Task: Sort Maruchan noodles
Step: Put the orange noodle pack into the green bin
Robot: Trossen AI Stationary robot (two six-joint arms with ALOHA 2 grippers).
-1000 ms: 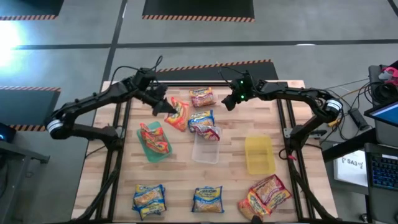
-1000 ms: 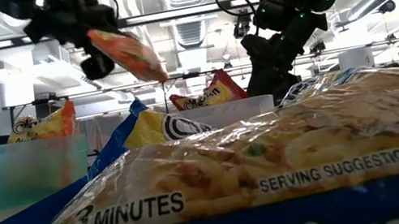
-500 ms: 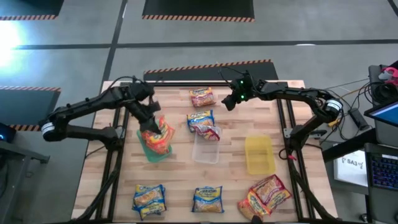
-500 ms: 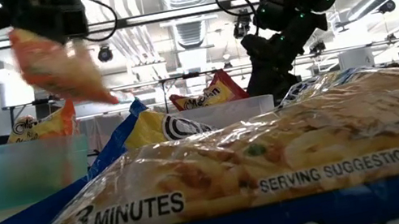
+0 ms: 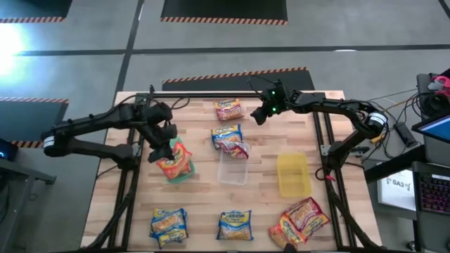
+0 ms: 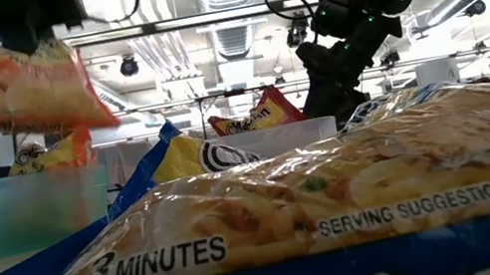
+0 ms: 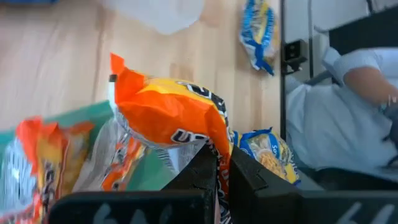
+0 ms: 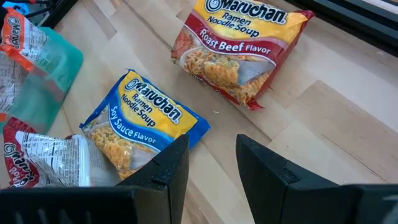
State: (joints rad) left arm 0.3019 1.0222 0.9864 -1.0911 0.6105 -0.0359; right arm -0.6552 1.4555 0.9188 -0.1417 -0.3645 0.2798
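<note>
The left gripper (image 7: 216, 180) is closed on one orange packet (image 7: 168, 115), directly above the green bin (image 5: 172, 172). Two orange packets lie inside this bin. The right gripper (image 8: 208, 165), fingers apart and empty, hovers beyond the bin, near one blue packet (image 8: 140, 118) and one red packet (image 8: 239, 46).

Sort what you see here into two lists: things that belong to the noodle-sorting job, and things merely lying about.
Job:
orange packet held by left gripper over green bin
Soy Sauce packet
Roast Beef packet
clear bin
yellow bin
right gripper, open

Lying about:
cables
laptop
</note>
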